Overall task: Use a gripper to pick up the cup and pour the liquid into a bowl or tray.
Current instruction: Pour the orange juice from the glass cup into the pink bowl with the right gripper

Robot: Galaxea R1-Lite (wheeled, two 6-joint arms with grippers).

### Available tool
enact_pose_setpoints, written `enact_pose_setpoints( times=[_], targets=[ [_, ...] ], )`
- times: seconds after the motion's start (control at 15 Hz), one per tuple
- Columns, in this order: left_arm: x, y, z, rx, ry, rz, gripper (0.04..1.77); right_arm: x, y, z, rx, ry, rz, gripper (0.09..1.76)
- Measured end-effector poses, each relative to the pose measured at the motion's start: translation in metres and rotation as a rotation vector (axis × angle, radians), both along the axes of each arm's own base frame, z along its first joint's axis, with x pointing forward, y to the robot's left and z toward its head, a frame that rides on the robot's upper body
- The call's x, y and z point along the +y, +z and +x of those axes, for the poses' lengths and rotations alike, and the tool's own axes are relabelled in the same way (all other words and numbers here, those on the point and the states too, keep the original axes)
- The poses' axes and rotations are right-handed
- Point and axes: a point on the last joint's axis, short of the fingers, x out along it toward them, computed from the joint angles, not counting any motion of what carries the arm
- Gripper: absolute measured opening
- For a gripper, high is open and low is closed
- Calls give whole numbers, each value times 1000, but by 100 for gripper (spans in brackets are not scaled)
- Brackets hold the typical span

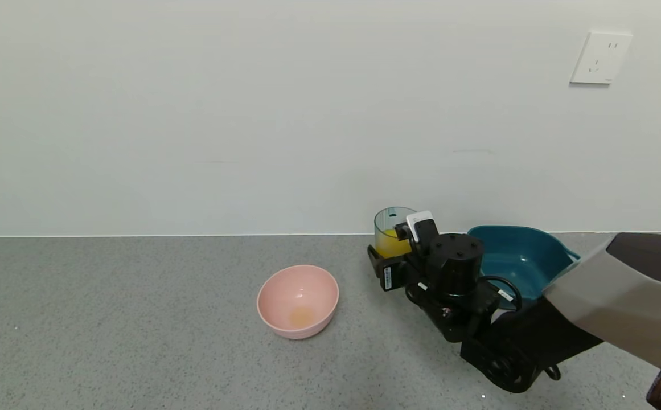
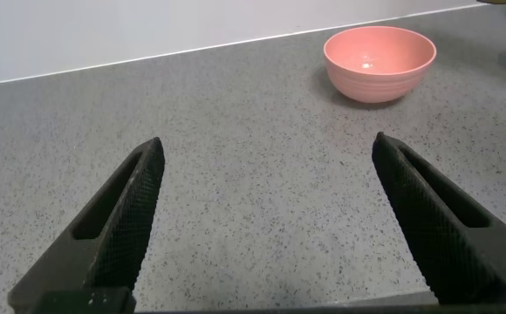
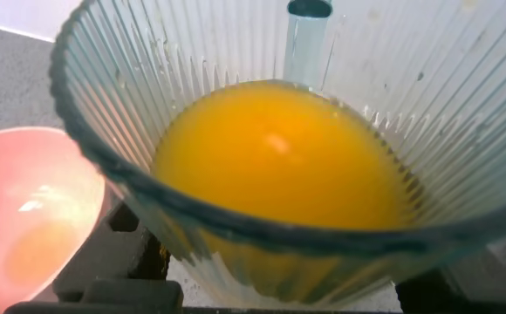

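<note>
Orange liquid (image 3: pixel 279 166) fills the cup (image 1: pixel 391 230) clamped in my right gripper (image 1: pixel 388 257) just right of the centre, so a jerky carry left to the pink bowl (image 1: pixel 298 300) could slosh it onto the counter (image 1: pixel 108 319).

surface: grey speckled countertop (image 1: pixel 136 341) | resting on it: pink bowl (image 1: pixel 298 300), teal tray (image 1: pixel 521 259)
</note>
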Motion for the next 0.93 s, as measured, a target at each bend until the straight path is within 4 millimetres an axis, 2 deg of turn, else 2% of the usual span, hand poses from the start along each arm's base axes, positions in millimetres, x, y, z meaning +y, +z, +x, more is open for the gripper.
enact_pose_setpoints(
  times=[0.93],
  targets=[
    [0,0,0,0,0,0,172,3,3,-5,-56,92,-159,137]
  ],
)
